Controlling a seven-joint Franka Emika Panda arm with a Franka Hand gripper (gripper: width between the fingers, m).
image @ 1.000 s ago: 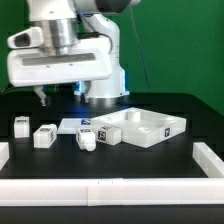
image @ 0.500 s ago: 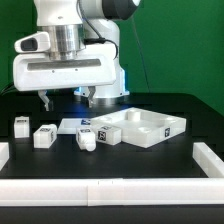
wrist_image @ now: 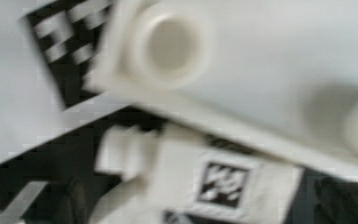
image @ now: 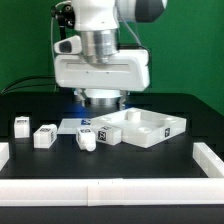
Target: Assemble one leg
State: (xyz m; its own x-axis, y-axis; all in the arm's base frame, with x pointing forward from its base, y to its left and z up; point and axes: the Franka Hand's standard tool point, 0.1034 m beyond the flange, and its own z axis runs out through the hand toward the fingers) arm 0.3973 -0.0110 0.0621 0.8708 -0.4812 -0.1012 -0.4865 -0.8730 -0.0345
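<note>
Several stubby white legs with tag stickers lie on the black table: one at the far left (image: 20, 125), one beside it (image: 44, 136), one in front of the middle (image: 88, 140) and one against the large white piece (image: 103, 133). The large flat white piece with round corner sockets (image: 146, 128) lies to the exterior view's right. My gripper (image: 102, 98) hangs above the table behind these legs, open and empty. The blurred wrist view shows a round socket of the large piece (wrist_image: 167, 45) and a tagged leg (wrist_image: 220, 180) beside it.
The marker board (image: 70, 125) lies flat between the legs. A low white wall (image: 110, 190) runs along the front, with side walls at both ends. The robot's base stands behind the gripper.
The arm has swung to the exterior view's right, from above the left legs to above the middle. The hand has turned. No part has moved.
</note>
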